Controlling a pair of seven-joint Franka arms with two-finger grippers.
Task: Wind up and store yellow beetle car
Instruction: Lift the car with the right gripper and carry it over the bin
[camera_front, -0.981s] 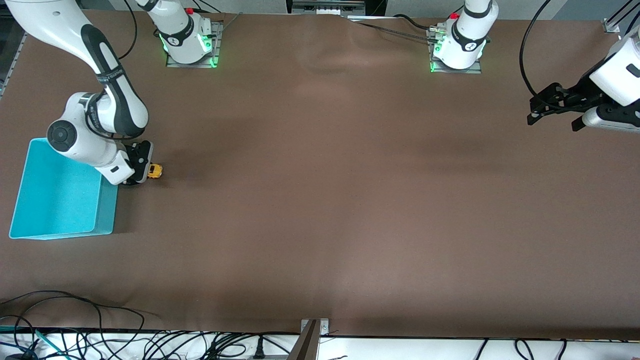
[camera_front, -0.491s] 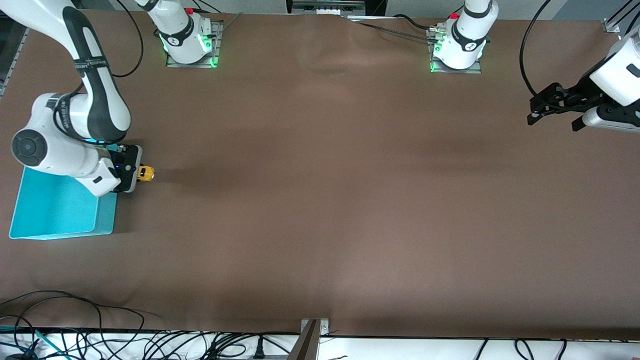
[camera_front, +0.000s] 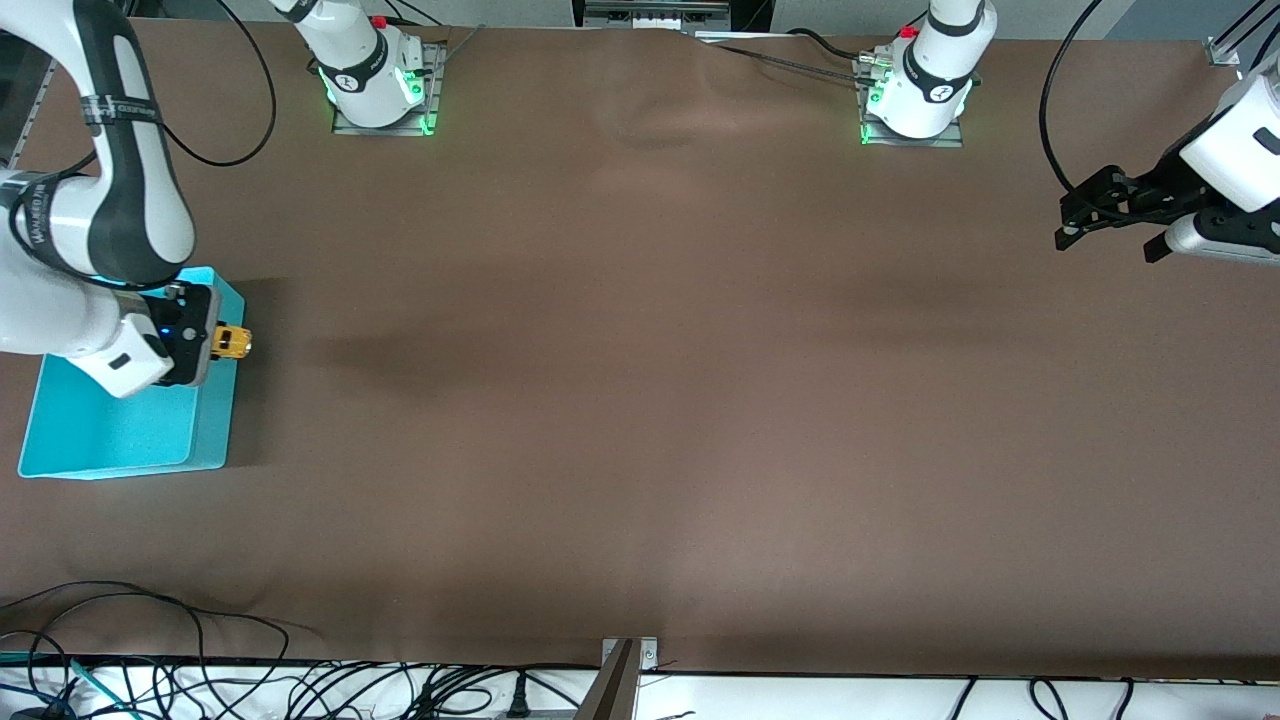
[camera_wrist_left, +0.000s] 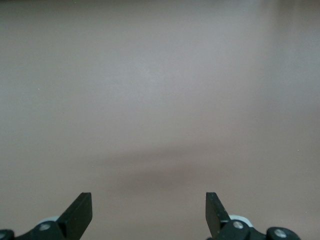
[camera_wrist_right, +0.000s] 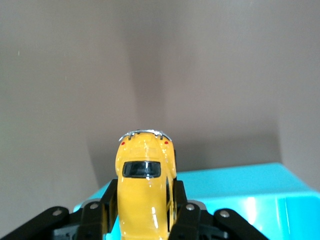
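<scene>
A: What does the front view show?

B: A big flat brown table (camera_front: 640, 400). At the right arm's end sits an open turquoise plastic bin (camera_front: 110, 430) with straight walls. The right gripper (camera_front: 222, 341) hangs up in the air over the rim of that bin, on the side that faces the middle of the table. Its two black fingers are squeezed shut on the tiny shiny yellow beetle car (camera_front: 233, 342) with the round body. The car pokes out past the rim, so part of it is over the table.

A: And the other arm?

B: The left arm waits at its own end of the table. The left gripper (camera_front: 1110, 212) is up over bare table with nothing in it.

A: What about the left wrist view?

B: Two black fingertips (camera_wrist_left: 80, 214) stand wide apart. Only plain brown table lies between them.

A: And the right wrist view?

B: The yellow car fills the middle. You can see its dark window and two small red lights. The black fingers (camera_wrist_right: 187, 212) press on both of its sides. A corner of the turquoise bin lies below it, and brown table past that.
</scene>
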